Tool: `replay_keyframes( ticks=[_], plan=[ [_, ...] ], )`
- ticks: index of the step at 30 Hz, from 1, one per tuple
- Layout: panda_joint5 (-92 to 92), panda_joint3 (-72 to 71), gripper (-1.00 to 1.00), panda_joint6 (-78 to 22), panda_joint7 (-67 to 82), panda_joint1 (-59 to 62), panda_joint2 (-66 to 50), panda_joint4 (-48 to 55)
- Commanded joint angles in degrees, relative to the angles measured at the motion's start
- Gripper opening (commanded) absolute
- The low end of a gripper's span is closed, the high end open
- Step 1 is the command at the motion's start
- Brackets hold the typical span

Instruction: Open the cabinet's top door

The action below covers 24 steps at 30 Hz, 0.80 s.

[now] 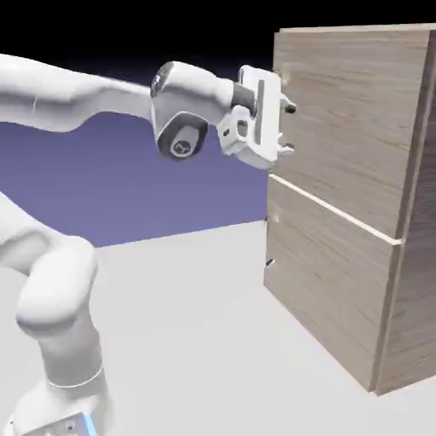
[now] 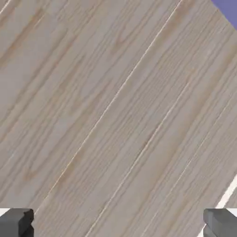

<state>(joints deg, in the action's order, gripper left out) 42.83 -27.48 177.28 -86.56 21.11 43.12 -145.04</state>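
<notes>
The cabinet of light wood grain stands at the exterior view's right. Its top door is shut, flush above the seam. My gripper is open at that panel's left edge, with both dark fingertips almost touching the wood and nothing between them. The lower door's silver handle shows in the exterior view. In the hand view the top door fills nearly the whole picture with slanted grain. The two grey fingertips sit far apart in the bottom corners.
The lower door sits below the seam, with a small silver handle at its left edge. The grey table spreads between my base and the cabinet. A sliver of blue-violet backdrop shows in the hand view's top right corner.
</notes>
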Motion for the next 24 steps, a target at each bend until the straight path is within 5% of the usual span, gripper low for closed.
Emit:
replay_keyframes(
  ticks=[1,24],
  plan=[
    [2.42,-1.56,0.0,0.19,-2.5,1.23,0.59,0.9],
    [58.08,-37.27,0.0,4.44,-59.82,29.56,14.19,21.64]
  ],
)
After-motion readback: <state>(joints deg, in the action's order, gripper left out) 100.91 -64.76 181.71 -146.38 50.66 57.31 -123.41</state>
